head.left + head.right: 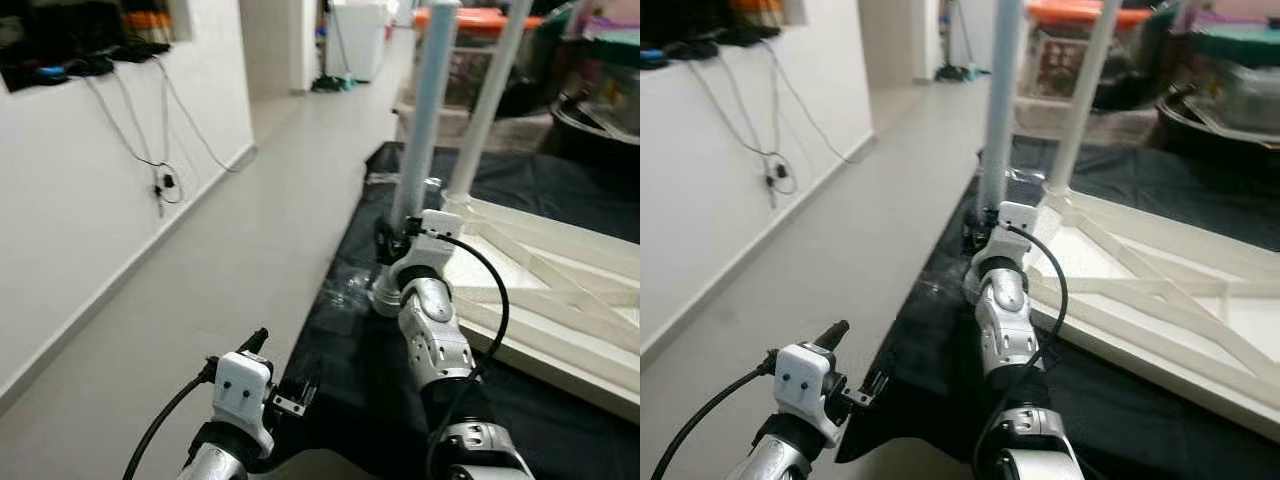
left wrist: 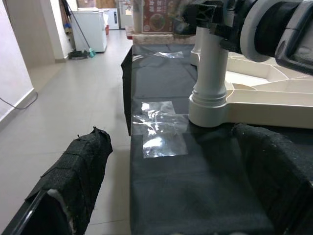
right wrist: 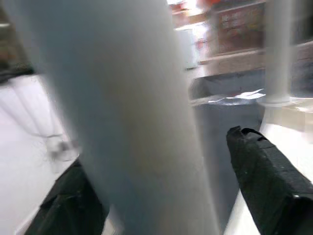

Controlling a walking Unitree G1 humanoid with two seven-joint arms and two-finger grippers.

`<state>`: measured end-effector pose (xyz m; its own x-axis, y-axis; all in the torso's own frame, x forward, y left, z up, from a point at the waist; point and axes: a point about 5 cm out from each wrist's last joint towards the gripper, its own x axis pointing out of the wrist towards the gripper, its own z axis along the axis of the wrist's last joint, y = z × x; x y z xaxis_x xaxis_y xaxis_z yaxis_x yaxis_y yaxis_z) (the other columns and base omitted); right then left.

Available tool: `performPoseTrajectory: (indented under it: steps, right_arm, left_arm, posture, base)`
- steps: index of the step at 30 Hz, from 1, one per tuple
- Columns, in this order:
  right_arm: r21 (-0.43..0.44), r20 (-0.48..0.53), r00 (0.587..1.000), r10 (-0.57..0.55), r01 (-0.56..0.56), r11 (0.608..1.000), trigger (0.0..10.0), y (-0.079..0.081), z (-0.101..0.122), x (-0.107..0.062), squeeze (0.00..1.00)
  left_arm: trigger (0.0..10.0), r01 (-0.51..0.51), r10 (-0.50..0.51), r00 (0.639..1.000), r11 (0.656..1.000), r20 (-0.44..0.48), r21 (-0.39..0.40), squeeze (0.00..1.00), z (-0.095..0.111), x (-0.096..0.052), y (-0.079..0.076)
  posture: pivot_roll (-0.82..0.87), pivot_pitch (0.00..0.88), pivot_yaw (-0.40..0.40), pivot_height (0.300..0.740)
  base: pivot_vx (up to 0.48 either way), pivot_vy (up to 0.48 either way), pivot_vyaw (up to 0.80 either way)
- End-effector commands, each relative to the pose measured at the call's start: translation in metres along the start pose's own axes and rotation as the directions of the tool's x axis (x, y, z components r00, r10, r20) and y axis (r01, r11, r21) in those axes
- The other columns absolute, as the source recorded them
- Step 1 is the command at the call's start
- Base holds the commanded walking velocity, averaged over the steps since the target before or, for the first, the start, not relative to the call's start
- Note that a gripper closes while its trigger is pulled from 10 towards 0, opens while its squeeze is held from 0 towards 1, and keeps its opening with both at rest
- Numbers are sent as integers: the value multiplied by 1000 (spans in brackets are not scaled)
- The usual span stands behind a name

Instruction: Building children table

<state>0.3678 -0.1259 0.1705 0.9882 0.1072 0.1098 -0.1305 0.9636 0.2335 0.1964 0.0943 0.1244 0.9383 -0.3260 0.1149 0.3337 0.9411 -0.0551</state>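
A white children's table [image 1: 560, 290] lies upside down on a black mat [image 1: 340, 350], with two white legs standing up from its left corners. My right gripper [image 1: 395, 235] reaches to the base of the nearer leg [image 1: 425, 100]. In the right wrist view that leg [image 3: 142, 122] stands between the black fingers [image 3: 264, 176], with a narrow gap on one side, so the gripper is open around it. The second leg [image 1: 490, 100] rises just behind. My left gripper [image 1: 280, 365] hovers low by the mat's near edge, open and holding nothing, pointing at the leg's socket [image 2: 210, 105].
Clear tape [image 2: 161, 132] lies on the mat, and the tiled floor [image 1: 240, 250] stretches open along the left. A white wall with dangling cables [image 1: 165, 185] runs beside it. Storage boxes with an orange lid [image 1: 470, 20] stand behind the table, and a white appliance [image 1: 355, 35] farther back.
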Motion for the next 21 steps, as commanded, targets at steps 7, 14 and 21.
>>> performPoseTrajectory:
  steps: [7, 14, 21]
  right_arm:
    - [166, -73, 854, 514, -498, 851, 10000, 12, 6, 4, 0]
    - [215, -155, 496, 854, -827, 519, 10000, 13, 15, 0, 0]
    - [312, -118, 269, 956, -904, 293, 10000, 22, 22, -3, 0]
  left_arm:
    - [10000, -4, 4, 1000, 1000, -14, 6, 0, -3, -1, 2]
    - [10000, -8, 8, 1000, 1000, -11, 8, 0, -2, 0, 2]
    - [10000, -13, 13, 1000, 1000, -8, 13, 0, 0, -1, 2]
  posture:
    - [51, 0, 10, 740]
    - [90, 0, 11, 740]
    - [122, 0, -7, 740]
  base:
    - [0, 0, 0]
    - [0, 0, 0]
    - [0, 0, 0]
